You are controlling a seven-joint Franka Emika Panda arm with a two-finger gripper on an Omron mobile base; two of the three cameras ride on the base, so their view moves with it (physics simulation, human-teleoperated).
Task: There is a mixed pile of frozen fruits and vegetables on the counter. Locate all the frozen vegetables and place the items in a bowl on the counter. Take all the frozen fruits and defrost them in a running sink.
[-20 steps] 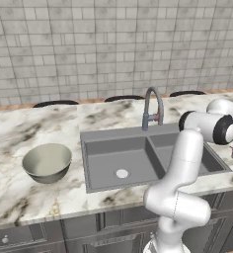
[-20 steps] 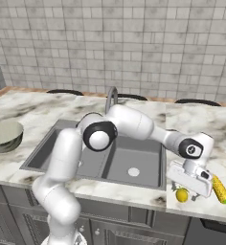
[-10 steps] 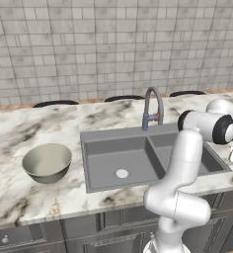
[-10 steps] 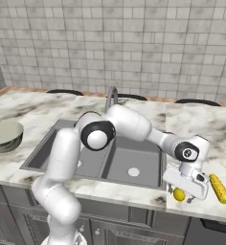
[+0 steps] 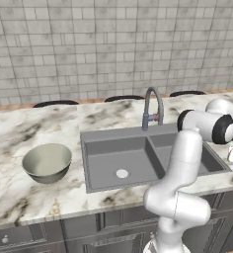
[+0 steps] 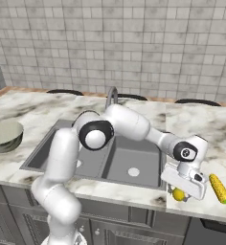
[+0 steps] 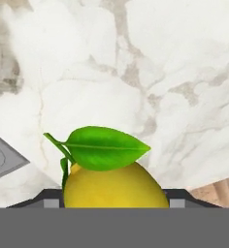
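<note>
A: Hovering low over the counter [image 6: 201, 127], the gripper [image 6: 181, 191] sits just right of the sink [image 6: 119, 162], near the front edge.

B: What's under it?

A: A yellow lemon [image 7: 115, 186] with a green leaf [image 7: 106, 147]. In the hand view it fills the space between the two finger tips, a grey pad showing at each side of it. From the right base view you see the lemon [image 6: 178, 194] peeking out beneath the white hand, resting on the marble.

B: So is it gripped?

A: The fingers bracket it closely, at a middling width, but whether the pads actually press on it I cannot tell.

B: And the rest of the pile?

A: A corn cob [image 6: 219, 188] lies on the counter just to the right of the hand, apart from it, angled toward the front edge.

B: The bowl?

A: Grey-olive bowl [image 5: 47, 162] stands upright on the counter left of the sink, well apart from the gripper, on the far side of both basins. The curved faucet [image 5: 152, 106] rises behind the sink's middle.
</note>
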